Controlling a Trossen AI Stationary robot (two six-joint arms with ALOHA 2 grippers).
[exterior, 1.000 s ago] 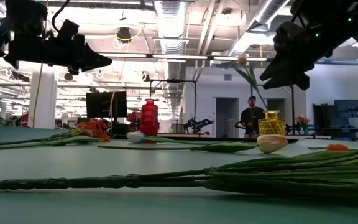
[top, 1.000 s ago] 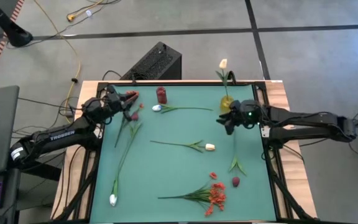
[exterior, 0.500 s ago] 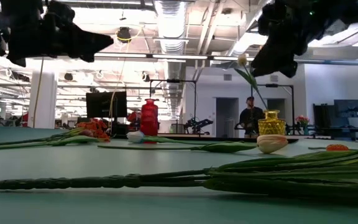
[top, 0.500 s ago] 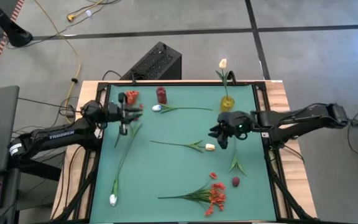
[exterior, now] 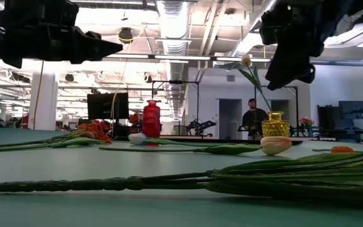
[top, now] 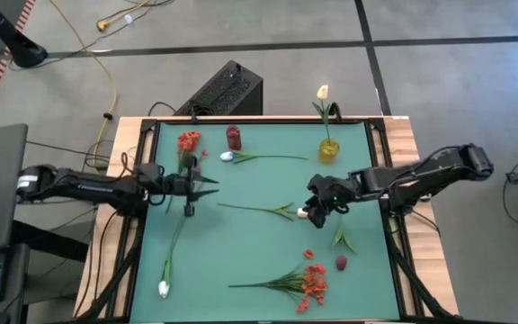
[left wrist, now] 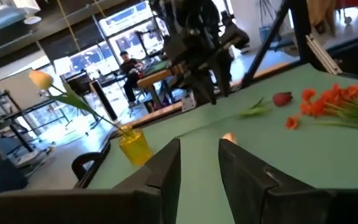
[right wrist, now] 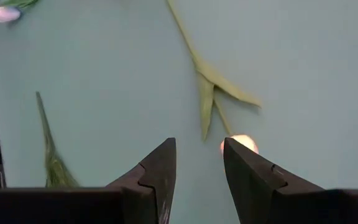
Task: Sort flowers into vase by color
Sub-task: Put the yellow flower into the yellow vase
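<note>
In the high view, my left gripper is open above the stems at the mat's left, between a red-orange cluster and a long white tulip. My right gripper is open just over the bud of the middle white tulip; in its wrist view the bud lies beside the open fingers. Another white tulip lies by the red vase. The yellow vase holds one white tulip. A dark red bud and a red-orange bunch lie near the front.
The green mat is framed by dark rails and wooden table edges. Both vases stand along the far edge. A black box sits behind the table. A person stands far off in the room. Bare mat lies near the middle front.
My left gripper has moved from beside the red-orange cluster at the far left toward the near edge and a little right; the cluster stayed on the mat. My right gripper has travelled from beside the yellow vase toward the near edge and left, arriving over the middle tulip's bud.
</note>
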